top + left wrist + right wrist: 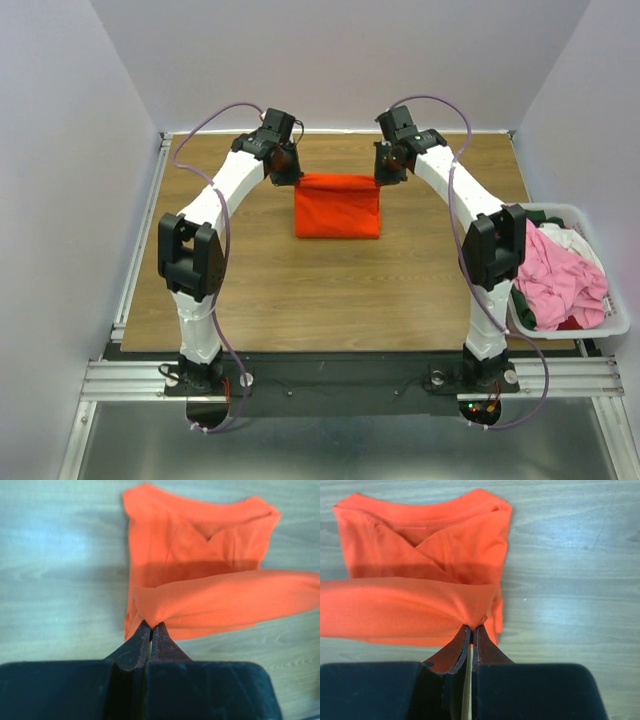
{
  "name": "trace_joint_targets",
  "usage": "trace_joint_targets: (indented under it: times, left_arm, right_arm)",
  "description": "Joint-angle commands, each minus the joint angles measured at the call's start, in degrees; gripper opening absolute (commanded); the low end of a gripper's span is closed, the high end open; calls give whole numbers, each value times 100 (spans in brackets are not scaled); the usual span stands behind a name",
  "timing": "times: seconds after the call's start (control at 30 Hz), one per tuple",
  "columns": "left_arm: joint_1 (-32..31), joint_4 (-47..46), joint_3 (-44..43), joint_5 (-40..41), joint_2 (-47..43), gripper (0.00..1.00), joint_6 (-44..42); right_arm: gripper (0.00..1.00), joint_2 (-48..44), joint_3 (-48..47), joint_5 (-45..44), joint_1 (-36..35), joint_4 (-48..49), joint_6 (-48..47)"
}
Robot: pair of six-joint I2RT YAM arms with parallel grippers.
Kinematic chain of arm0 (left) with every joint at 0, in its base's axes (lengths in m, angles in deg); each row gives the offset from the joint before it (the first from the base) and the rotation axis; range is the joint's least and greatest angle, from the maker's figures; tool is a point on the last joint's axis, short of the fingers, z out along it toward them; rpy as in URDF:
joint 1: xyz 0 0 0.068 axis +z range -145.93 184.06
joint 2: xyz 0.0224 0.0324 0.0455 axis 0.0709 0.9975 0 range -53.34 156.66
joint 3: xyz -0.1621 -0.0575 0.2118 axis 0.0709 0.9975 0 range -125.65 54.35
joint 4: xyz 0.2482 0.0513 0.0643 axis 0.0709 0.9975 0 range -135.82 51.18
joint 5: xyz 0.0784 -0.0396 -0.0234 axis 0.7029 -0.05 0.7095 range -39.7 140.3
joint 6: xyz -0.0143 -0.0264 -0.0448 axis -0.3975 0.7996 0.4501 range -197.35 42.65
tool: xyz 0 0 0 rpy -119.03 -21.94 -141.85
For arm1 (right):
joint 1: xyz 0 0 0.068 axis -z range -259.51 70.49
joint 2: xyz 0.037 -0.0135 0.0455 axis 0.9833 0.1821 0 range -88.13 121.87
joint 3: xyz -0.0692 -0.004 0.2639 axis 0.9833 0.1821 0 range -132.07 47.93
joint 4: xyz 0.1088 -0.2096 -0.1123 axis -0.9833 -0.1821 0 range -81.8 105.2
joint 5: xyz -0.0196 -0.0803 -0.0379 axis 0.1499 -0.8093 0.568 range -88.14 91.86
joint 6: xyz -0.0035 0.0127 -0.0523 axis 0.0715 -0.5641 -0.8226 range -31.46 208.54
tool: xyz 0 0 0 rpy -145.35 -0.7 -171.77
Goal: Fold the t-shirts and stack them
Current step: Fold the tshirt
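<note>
The left end effector [151, 625] and right end effector [471, 626] each pinch a far corner of the orange t-shirt [337, 208], that edge raised above the surface [300, 300].

Wooden table [300, 300], pale lilac walls [350, 60]

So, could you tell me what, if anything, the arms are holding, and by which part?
The orange t-shirt: the left fingers and the right fingers are each shut on one end of its lifted far edge, stretched between them.
</note>
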Motion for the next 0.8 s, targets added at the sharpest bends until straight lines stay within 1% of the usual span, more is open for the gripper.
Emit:
trace_joint_targets:
  times: [0.0, 0.17, 0.2, 0.27, 0.3, 0.4, 0.43, 0.57, 0.63, 0.7, 0.73, 0.77]
  left_arm:
    - [215, 48, -578, 227, 274, 1, -418]
    - [294, -84, -860, 200, 801, 4, -488]
    - [329, -145, -869, -17, 872, 4, -488]
    - [356, -207, -930, -125, 1073, 5, -506]
    - [365, -242, -991, -160, 1135, 6, -532]
    - [400, -400, -1010, -160, 1294, 14, -532]
    - [426, -479, -975, -169, 1320, 21, -523]
    - [488, -857, -992, -239, 1434, 31, -523]
    - [497, -1006, -1062, -274, 1479, 32, -541]
    - [505, -1060, -1158, -301, 1531, 32, -620]
    - [505, -1077, -1176, -327, 1558, 31, -646]
    - [505, -1086, -1194, -353, 1575, 28, -673]
  right_arm:
    - [1, 299, -501, -154, 239, -78, -244]
    - [1, 861, -967, -14, 336, -78, -271]
    - [1, 932, -1002, 21, 354, -87, -262]
    - [1, 1064, -1099, 57, 354, -78, -271]
    - [1, 1169, -1125, 65, 362, -69, -289]
    - [1, 1388, -1239, 39, 371, -52, -271]
    - [1, 1433, -1275, 30, 380, -52, -262]
    - [5, 1635, -1468, -14, 476, -16, -157]
    - [5, 1723, -1547, 39, 529, -16, -69]
    - [2, 1767, -1565, 135, 582, 1, -8]
    - [2, 1767, -1556, 144, 600, 1, 1]
    - [1, 1759, -1547, 153, 600, -8, 10]
